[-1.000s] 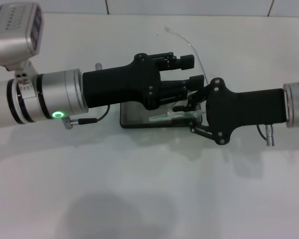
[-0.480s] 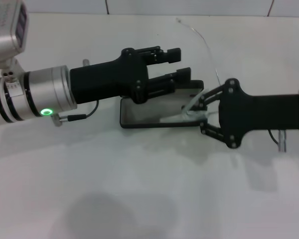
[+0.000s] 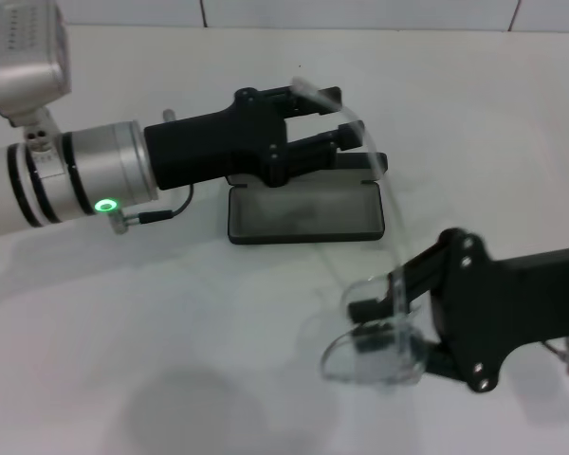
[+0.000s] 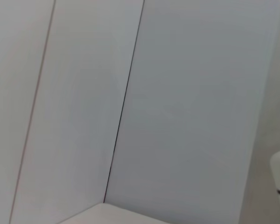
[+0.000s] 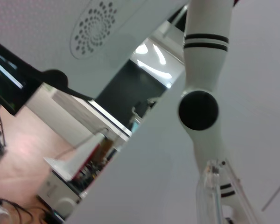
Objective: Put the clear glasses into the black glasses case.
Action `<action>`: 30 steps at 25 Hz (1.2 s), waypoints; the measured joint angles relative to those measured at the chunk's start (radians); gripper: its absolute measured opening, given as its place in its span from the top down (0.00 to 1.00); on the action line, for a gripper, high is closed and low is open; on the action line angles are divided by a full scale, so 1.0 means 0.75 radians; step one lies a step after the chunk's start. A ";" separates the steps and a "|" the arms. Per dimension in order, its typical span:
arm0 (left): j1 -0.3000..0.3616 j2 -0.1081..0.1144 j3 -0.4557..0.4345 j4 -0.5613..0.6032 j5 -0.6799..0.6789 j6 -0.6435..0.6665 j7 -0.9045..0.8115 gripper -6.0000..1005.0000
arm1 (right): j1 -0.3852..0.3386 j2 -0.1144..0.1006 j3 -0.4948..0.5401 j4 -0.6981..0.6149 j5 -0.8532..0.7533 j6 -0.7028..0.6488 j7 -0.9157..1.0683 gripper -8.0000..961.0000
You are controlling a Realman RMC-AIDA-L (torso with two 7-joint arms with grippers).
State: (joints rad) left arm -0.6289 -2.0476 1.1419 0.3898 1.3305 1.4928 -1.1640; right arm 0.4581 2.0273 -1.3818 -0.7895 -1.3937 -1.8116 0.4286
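Here the right gripper (image 3: 384,327) is clamped on the clear glasses (image 3: 375,355), its dark fingers (image 3: 365,308) pinching the wraparound lens, which hangs in front of the gripper, nearer the robot than the black glasses case (image 3: 305,212) and off its right front corner, well apart from it. One thin clear temple arm (image 3: 391,248) rises from the lens and runs back over the right end of the case, curving on toward the left gripper (image 3: 339,119). The case lies open on the white table (image 3: 171,332), its grey-lined tray facing up with nothing in it, its lid standing behind. The left gripper hovers over the back edge of the case by the lid, its fingers (image 3: 351,138) a little way apart and the tip of the temple arm lying across the upper one; whether they touch it cannot be told. In the right wrist view a clear part of the glasses (image 5: 213,196) shows; the left wrist view shows wall panels (image 4: 130,116), a corner of the white table and a white rounded part with a black band at the right edge.
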 joint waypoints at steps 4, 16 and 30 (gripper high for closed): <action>-0.017 -0.018 0.000 0.008 0.000 -0.007 0.018 0.46 | 0.121 0.001 -0.097 0.181 0.070 0.055 0.007 0.87; 0.008 -0.051 -0.008 0.012 -0.049 0.003 0.174 0.46 | 0.316 -0.014 -0.091 0.471 0.201 0.226 0.328 0.87; 0.012 -0.053 -0.007 0.012 -0.050 0.002 0.236 0.46 | 0.284 -0.020 -0.081 0.448 0.200 0.375 0.413 0.87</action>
State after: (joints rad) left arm -0.6197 -2.0877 1.1367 0.3989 1.2930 1.4945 -0.9870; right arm 0.6714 2.0125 -1.4425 -0.4531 -1.2438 -1.5301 0.7387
